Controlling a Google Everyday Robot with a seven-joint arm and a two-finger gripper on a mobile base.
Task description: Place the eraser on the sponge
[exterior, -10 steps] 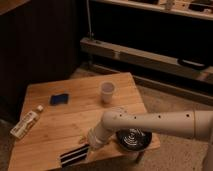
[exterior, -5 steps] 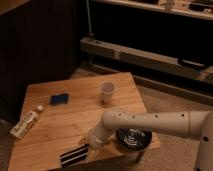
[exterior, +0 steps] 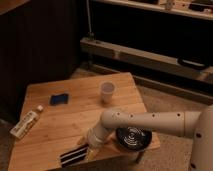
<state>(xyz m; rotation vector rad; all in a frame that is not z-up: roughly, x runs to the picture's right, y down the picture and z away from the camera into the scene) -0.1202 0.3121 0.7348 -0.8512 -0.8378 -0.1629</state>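
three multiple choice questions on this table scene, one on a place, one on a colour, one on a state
1. Where does the sponge lie relative to the cup?
A. to its left in the view, apart from it
B. inside it
C. to its right

2. What colour is the sponge?
A. white
B. blue
C. orange

3. How is the eraser placed?
A. stacked on the sponge
B. flat at the near edge of the table
C. leaning on the cup

Answers:
1 A, bare wood shows between sponge and cup.
2 B, it is a blue pad on pale wood.
3 B, it lies flat with the gripper low at its right end.
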